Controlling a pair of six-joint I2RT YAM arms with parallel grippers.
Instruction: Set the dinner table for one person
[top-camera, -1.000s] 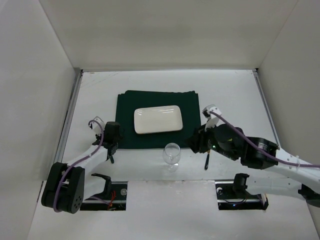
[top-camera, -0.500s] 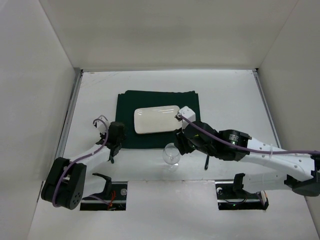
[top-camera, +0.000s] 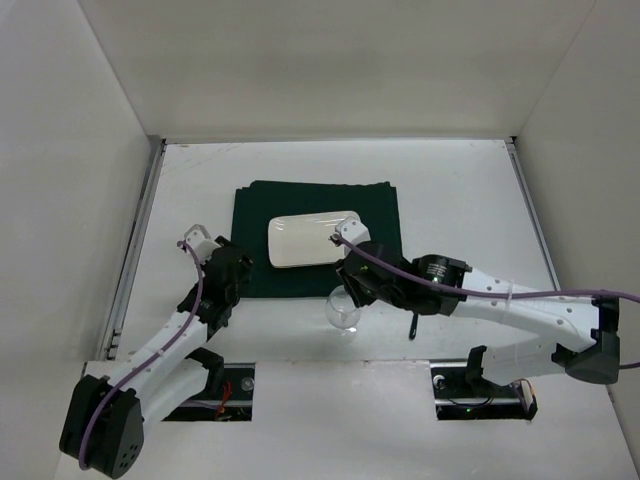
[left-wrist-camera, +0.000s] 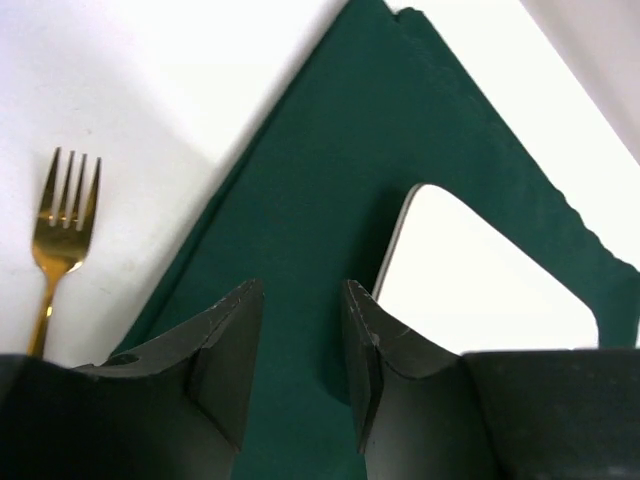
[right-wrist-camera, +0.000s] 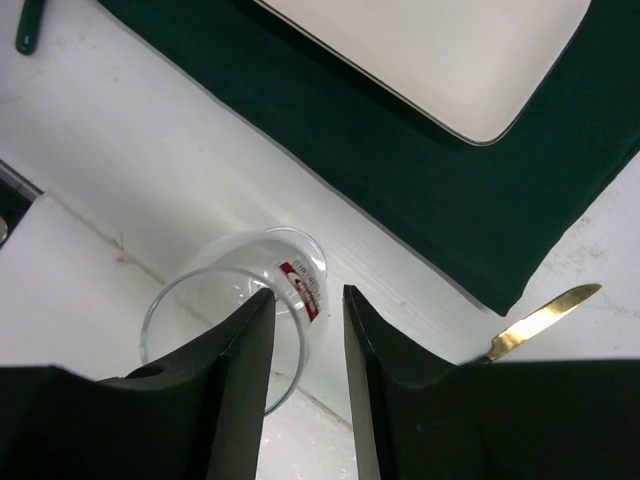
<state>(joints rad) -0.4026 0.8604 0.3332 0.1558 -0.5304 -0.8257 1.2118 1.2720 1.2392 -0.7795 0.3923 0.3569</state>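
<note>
The dinner table (top-camera: 450, 190) is a white top carrying a dark green cloth (top-camera: 255, 210) with a white rectangular plate (top-camera: 305, 240) on it. A clear glass (top-camera: 345, 310) stands just in front of the cloth. My right gripper (top-camera: 348, 292) hangs over it, open, and the near part of the glass rim (right-wrist-camera: 262, 300) passes between the fingers. A gold knife blade (right-wrist-camera: 545, 318) lies to the right. My left gripper (left-wrist-camera: 300, 300) is open and empty above the cloth's left edge. A gold fork (left-wrist-camera: 65, 215) lies on the table beside it.
White walls close in the table on the left, back and right. The knife's dark handle (top-camera: 412, 325) lies right of the glass. The arm mounts sit along the near edge (top-camera: 330, 385).
My right arm swung left from beside the knife to over the glass, and its jaws widened, then narrowed. My left gripper rose, shifted onto the cloth's edge and opened slightly.
</note>
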